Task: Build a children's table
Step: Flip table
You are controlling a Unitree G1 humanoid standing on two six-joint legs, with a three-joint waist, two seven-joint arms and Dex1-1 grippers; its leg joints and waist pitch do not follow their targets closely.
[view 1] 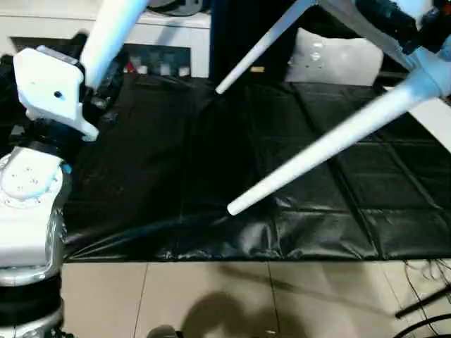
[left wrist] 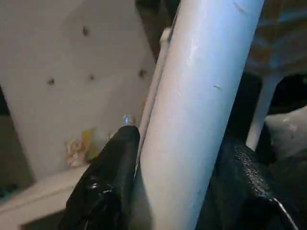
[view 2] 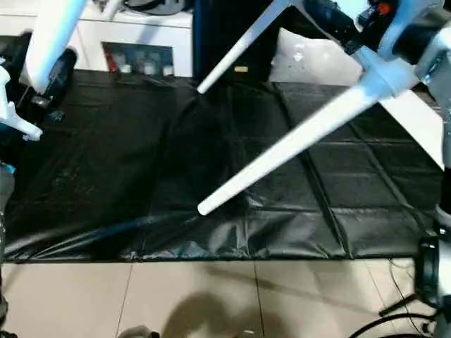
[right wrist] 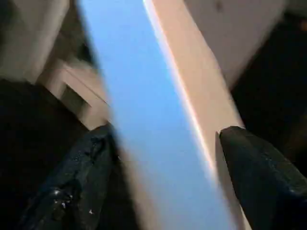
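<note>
The white children's table is held up in the air, tipped so its legs point toward me. One long tapered leg (view 1: 324,148) slants down from a corner socket (view 1: 430,77) at the upper right. A thinner-looking leg (view 1: 264,46) runs behind it. My left gripper (left wrist: 177,167) is shut on a third leg (view 1: 113,28) at the upper left, both black fingers (left wrist: 110,177) pressed against it. My right gripper (right wrist: 165,143) straddles a white leg (right wrist: 158,120) near the top right, closed, with both fingers pressed against it.
A black sheet (view 1: 211,176) covers a raised worktop under the table, with pale tiles (view 1: 246,296) in front of it. A white shelf (view 1: 169,28) stands at the back. Cables (view 1: 430,310) lie at the lower right. My silver left forearm (view 1: 28,211) fills the lower left.
</note>
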